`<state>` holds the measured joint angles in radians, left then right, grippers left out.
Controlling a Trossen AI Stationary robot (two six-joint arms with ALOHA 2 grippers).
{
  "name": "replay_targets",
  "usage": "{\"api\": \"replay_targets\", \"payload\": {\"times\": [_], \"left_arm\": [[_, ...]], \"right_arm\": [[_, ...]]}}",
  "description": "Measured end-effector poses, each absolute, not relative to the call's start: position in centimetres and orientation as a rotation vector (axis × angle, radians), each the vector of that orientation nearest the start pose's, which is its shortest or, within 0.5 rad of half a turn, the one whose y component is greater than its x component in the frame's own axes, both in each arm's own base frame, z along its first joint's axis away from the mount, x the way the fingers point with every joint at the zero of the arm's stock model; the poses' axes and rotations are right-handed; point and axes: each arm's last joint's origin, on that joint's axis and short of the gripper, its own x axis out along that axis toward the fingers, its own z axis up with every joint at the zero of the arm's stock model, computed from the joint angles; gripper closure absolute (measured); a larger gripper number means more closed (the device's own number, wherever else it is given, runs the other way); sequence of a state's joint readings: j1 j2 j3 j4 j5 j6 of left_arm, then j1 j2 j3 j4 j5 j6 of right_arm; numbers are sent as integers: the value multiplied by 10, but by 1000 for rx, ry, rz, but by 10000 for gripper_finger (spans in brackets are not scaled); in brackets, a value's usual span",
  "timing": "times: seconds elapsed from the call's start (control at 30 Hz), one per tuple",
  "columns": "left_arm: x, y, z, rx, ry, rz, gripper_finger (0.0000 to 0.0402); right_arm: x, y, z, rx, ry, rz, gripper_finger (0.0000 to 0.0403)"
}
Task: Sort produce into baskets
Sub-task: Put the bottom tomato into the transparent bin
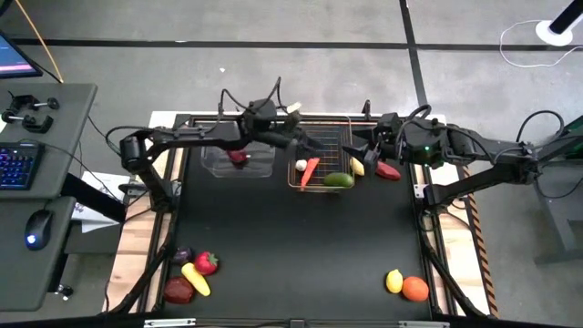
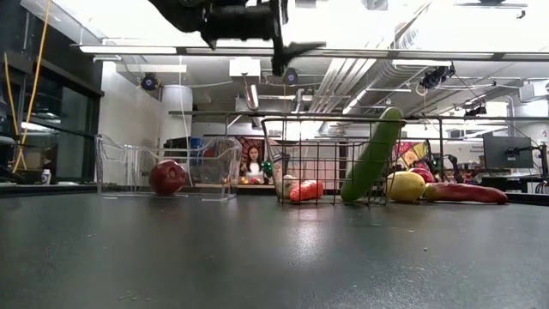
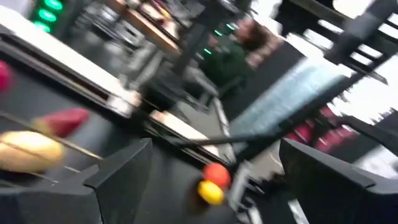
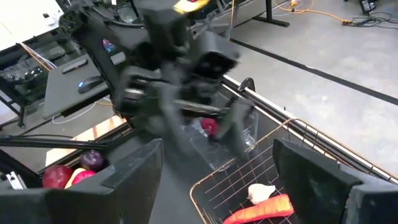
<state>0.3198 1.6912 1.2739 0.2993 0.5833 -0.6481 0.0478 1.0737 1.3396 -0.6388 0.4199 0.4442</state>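
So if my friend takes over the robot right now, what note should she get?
Left gripper: open, holding nothing, above the wire basket.
Right gripper: open, holding nothing, beside the wire basket's right edge.
Done: one red apple is in the clear bin; garlic, carrot and cucumber are in the wire basket.
Left: a yellow piece and a red piece lie right of the basket; four pieces front left; lemon and orange front right.
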Motion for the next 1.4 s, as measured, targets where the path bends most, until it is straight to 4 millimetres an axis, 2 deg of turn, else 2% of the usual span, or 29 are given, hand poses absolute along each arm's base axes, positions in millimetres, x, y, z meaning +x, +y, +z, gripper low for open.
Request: {"api": "replay_targets", "payload": {"times": [0.13, 0.33, 0.57, 0.77, 0.9, 0.97, 1.13, 1.23, 1.4], "left_arm": [[366, 71, 331, -594, 207, -242, 62], [335, -15, 342, -343, 403, -117, 62], [270, -114, 320, -149, 800, 2, 62], [207, -172, 297, -132, 1165, -51, 62], [175, -193, 288, -181, 1352, 7, 62], [166, -201, 285, -218, 1381, 51, 62], [158, -211, 280, -309, 1264, 183, 62], [152, -209, 261, -329, 1283, 264, 62], [146, -208, 237, -299, 1286, 272, 62]], "right_arm": [[203, -2, 423, 347, 278, -436, 108], [202, -2, 421, 340, 301, -436, 108], [202, -1, 420, 344, 317, -422, 108], [202, -1, 420, 350, 326, -397, 108], [202, -1, 420, 350, 327, -395, 108], [202, -1, 420, 350, 328, -395, 108], [201, -1, 418, 333, 345, -395, 108], [201, -1, 418, 329, 353, -397, 108], [201, -1, 418, 328, 356, -397, 108]]}}
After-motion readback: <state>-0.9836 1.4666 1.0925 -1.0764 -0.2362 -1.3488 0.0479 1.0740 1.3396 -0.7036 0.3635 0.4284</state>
